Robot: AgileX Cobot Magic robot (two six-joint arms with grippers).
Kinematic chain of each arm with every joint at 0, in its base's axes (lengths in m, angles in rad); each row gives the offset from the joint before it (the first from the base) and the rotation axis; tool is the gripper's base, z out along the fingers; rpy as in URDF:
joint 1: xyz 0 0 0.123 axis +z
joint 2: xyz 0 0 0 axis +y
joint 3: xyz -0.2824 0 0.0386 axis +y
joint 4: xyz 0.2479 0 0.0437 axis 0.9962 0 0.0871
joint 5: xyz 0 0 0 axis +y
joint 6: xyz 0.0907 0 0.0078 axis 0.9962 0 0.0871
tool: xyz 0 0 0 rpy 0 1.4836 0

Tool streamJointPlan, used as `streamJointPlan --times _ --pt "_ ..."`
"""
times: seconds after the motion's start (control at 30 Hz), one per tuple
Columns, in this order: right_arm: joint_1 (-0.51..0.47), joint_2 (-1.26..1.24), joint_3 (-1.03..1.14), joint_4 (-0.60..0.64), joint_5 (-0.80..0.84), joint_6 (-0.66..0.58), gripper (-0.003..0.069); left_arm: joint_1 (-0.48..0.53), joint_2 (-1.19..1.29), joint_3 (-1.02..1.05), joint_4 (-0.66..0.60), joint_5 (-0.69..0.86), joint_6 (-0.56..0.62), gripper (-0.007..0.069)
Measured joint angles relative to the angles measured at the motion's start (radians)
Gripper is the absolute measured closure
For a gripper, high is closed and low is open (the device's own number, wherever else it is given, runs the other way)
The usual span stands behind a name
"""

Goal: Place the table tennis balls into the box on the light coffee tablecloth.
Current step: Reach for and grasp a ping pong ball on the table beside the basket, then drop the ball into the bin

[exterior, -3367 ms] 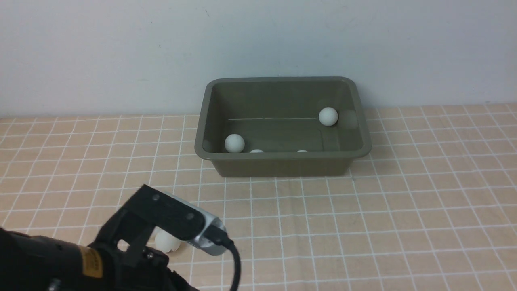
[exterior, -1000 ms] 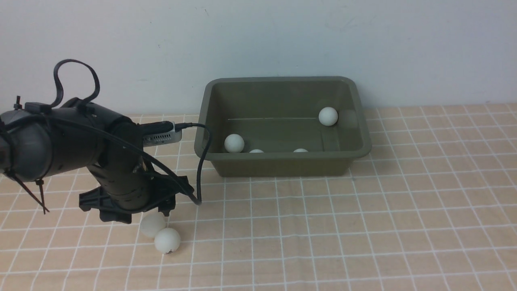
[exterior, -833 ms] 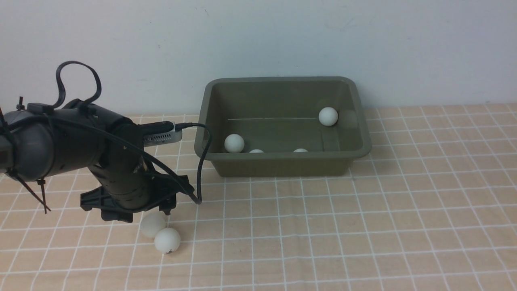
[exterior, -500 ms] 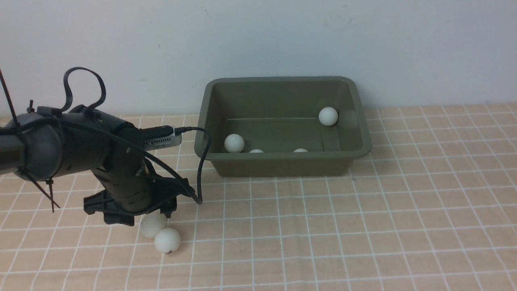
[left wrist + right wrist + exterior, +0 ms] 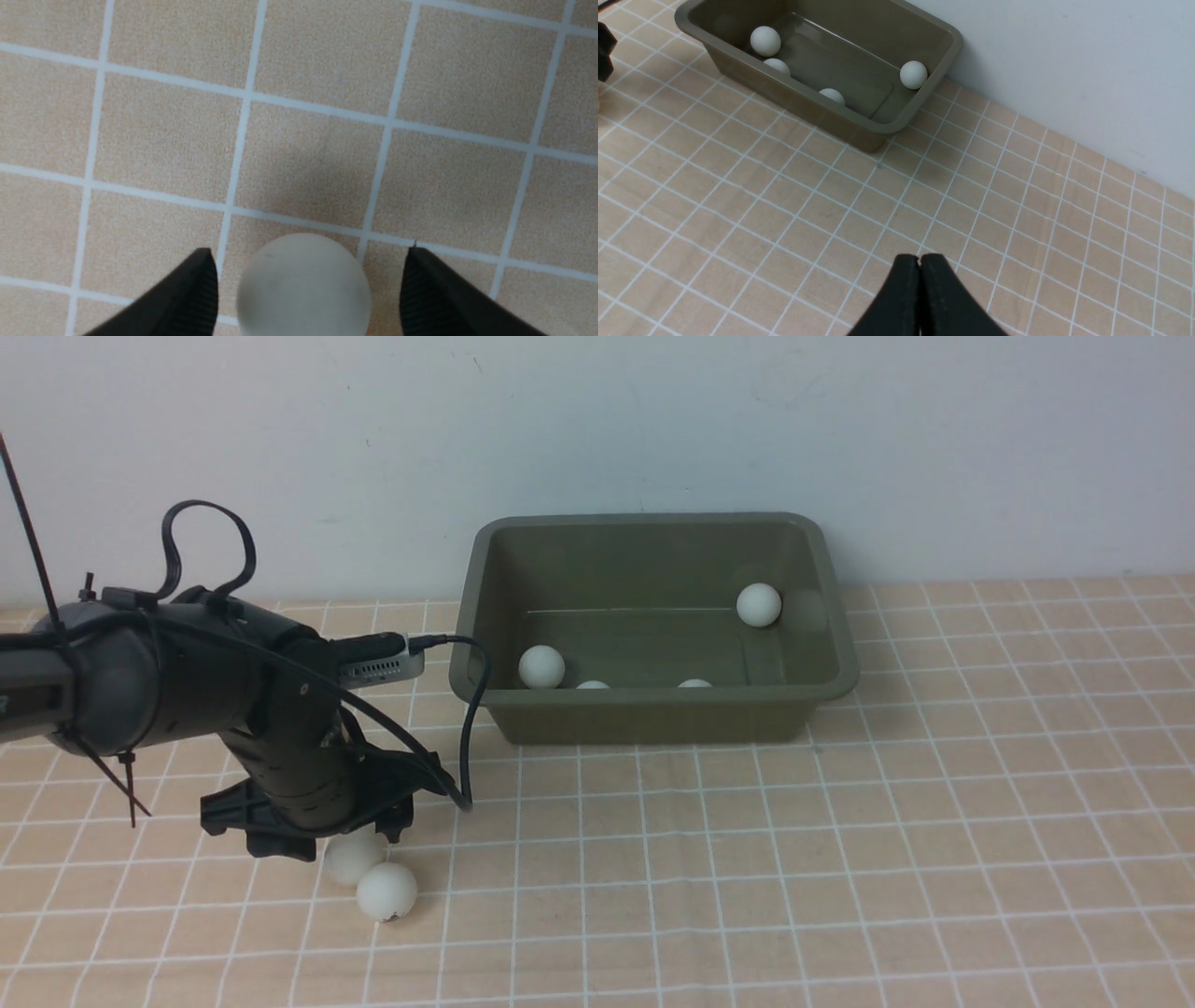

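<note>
**Box**: olive-green tub, open side up, at 12 o'clock of the light coffee tablecloth covering the desk. Set close to the wall, probably for reach from either arm.

**Table tennis balls, in box:** four. One toward the 2 o'clock corner. Three along the 6 o'clock side, the plainest at 8 o'clock.

**Table tennis balls, loose:** two, touching or nearly so, on the cloth at 7 o'clock of the box.
- Rear ball: partly under the left gripper.
- Front ball: at the rear ball's 5 o'clock, uncovered.

**Left gripper:** pointed down, spread wide, straddling the rear ball with a gap on each side. Judged lined up for closing on it, not yet pinching.

**Right gripper**: pressed together, empty, well apart from the box on its 4 o'clock side. Judged parked, with nothing loose there.
</note>
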Motion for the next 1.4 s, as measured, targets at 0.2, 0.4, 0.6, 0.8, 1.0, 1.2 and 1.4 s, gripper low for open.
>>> streamJointPlan --times 0.2,0.4,0.6,0.8,1.0,1.2,1.4 --pt "0.0 0.0 0.0 0.003 0.0 0.0 0.0677 0.0 0.019 0.0 0.0 -0.001 0.0 0.0188" --pt "0.0 0.0 0.0 0.004 0.0 0.0 0.0677 0.0 0.022 0.0 0.0 -0.002 0.0 0.0215" --pt "0.0 0.0 0.0 0.004 0.0 0.0 0.0677 0.0 0.025 0.0 0.0 -0.01 0.0 0.0305" --pt "0.0 0.0 0.0 0.004 0.0 0.0 0.0677 0.0 0.025 -0.011 0.023 -0.039 0.001 0.0305" --pt "0.0 0.0 0.0 0.004 0.0 0.0 0.0677 0.0 0.025 -0.097 0.109 0.022 0.001 0.0305" --pt "0.0 0.0 0.0 0.004 0.0 0.0 0.0677 0.0 0.025 -0.331 0.141 0.263 0.004 0.0305" --pt "0.0 0.0 0.0 0.004 0.0 0.0 0.0677 -0.033 0.026 -0.546 0.136 0.334 0.049 0.0305"
